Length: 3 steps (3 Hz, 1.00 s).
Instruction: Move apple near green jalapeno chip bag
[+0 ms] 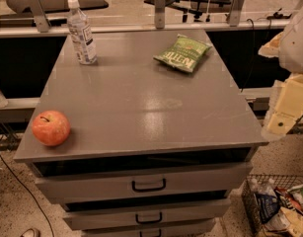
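Note:
The apple (51,128) is round and orange-red with a short dark stem. It sits on the front left corner of the grey cabinet top (141,98). The green jalapeno chip bag (182,53) lies flat at the back right of the top, with white lettering facing up. My gripper (281,117) hangs at the right edge of the view, off the cabinet's right side. It is far from the apple and touches nothing on the top.
A clear water bottle (81,32) with a white cap stands at the back left of the top. The cabinet has drawers with dark handles (148,185) below. A wire basket (277,206) of snack bags stands on the floor at the lower right. A rail (156,27) runs behind the cabinet.

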Motion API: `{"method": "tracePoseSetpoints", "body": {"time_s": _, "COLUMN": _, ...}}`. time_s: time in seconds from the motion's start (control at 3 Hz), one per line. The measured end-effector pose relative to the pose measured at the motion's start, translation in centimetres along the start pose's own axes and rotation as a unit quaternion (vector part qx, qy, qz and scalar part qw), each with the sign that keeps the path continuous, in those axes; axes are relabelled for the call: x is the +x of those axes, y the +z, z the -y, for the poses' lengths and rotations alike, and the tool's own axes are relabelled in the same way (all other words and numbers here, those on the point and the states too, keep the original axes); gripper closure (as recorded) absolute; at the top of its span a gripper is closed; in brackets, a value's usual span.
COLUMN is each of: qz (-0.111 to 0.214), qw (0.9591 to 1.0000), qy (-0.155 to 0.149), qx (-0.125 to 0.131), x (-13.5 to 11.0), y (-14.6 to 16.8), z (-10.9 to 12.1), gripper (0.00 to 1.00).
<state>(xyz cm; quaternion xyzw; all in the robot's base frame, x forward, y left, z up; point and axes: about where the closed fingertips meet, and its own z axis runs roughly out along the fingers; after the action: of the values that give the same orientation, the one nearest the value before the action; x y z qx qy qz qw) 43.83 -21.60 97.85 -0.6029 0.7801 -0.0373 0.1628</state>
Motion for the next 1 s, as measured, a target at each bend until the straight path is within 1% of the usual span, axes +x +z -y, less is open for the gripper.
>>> {"method": "tracePoseSetpoints", "body": {"time_s": 0.33, "qz": 0.0, "qw": 1.0, "qy": 0.0, "qx": 0.0, "x": 0.0, "y": 0.0, "z": 0.0, "gripper": 0.0}}
{"method": "tracePoseSetpoints", "body": {"time_s": 0.67, "qz": 0.031, "qw": 0.9994, "qy": -0.007, "qx": -0.01, "x": -1.3, "y": 0.9, "z": -0.1, "gripper": 0.0}}
{"method": "tracePoseSetpoints", "body": {"time_s": 1.0, "qz": 0.12, "qw": 0.9912, "qy": -0.036, "qx": -0.042, "x": -6.7, "y": 4.8, "z": -0.4, "gripper": 0.0}}
